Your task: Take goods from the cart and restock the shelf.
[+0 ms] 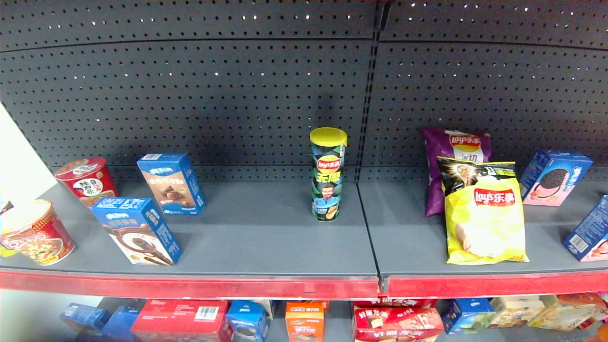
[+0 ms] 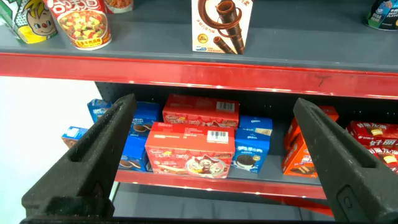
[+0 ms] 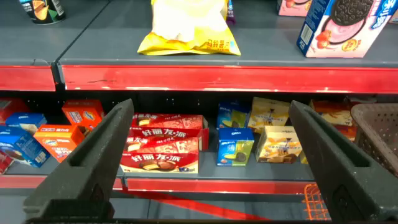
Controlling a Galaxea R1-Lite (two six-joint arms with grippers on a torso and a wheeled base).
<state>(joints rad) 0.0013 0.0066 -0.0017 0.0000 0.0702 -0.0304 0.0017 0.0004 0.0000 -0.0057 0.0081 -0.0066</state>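
The grey shelf [image 1: 266, 237] with a red front strip carries a tall chip can [image 1: 328, 174] with a yellow lid at its middle. A yellow chip bag [image 1: 484, 213] leans in front of a purple one [image 1: 451, 147] to the right. My left gripper [image 2: 214, 168] is open and empty, in front of the lower shelf below the cup noodles [image 2: 84, 22] and a biscuit-stick box [image 2: 221, 25]. My right gripper [image 3: 211, 165] is also open and empty, facing the lower shelf under the yellow chip bag [image 3: 189, 28].
Two blue snack boxes [image 1: 172, 183] [image 1: 137, 230] and two red noodle cups [image 1: 87, 181] [image 1: 35, 232] stand at the shelf's left. Blue-pink cookie boxes [image 1: 553, 176] sit at the right. Red, blue, orange and yellow boxes [image 2: 189, 149] [image 3: 163, 149] fill the lower shelf. A brown basket [image 3: 379, 130] shows beside the right arm.
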